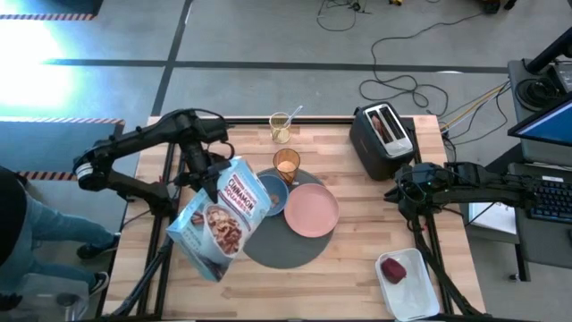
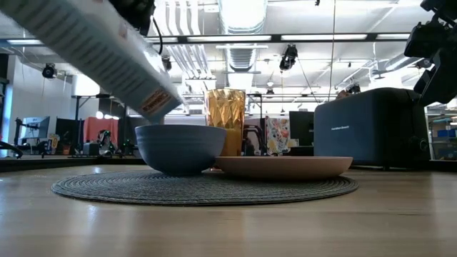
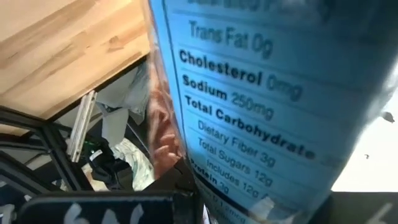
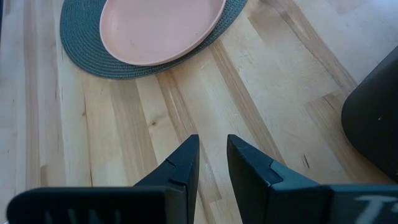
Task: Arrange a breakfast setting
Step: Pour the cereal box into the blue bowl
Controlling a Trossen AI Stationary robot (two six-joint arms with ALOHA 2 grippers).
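Observation:
My left gripper [image 1: 211,177] is shut on a blue cereal box [image 1: 221,219], which slants above the table's left half. The box's lower end [image 2: 156,103] hangs just over the small blue bowl [image 1: 273,193]. The bowl and the pink plate [image 1: 311,211] rest on the round dark-grey mat [image 1: 279,243]. The amber tumbler [image 1: 286,165] stands at the mat's far edge. A toast slice [image 1: 382,125] sticks up out of the black toaster [image 1: 382,141]. The red apple [image 1: 393,270] lies in the white tray [image 1: 416,293]. My right gripper [image 4: 211,146] hovers over bare wood near the toaster, slightly open and empty. My left gripper holds the cereal box by its narrow side panel with the nutrition print [image 3: 249,124], at the box's far-left edge [image 1: 217,183]. The box is pinched between the fingers. The box is lifted clear and tilted, with its title end down toward the bowl.
A clear glass with a metal spoon in it [image 1: 281,127] stands at the far edge behind the tumbler. The toaster fills the far right. Bare wood lies between the plate and the tray [image 4: 186,99]. A person's legs [image 1: 36,228] show beyond the table's left edge.

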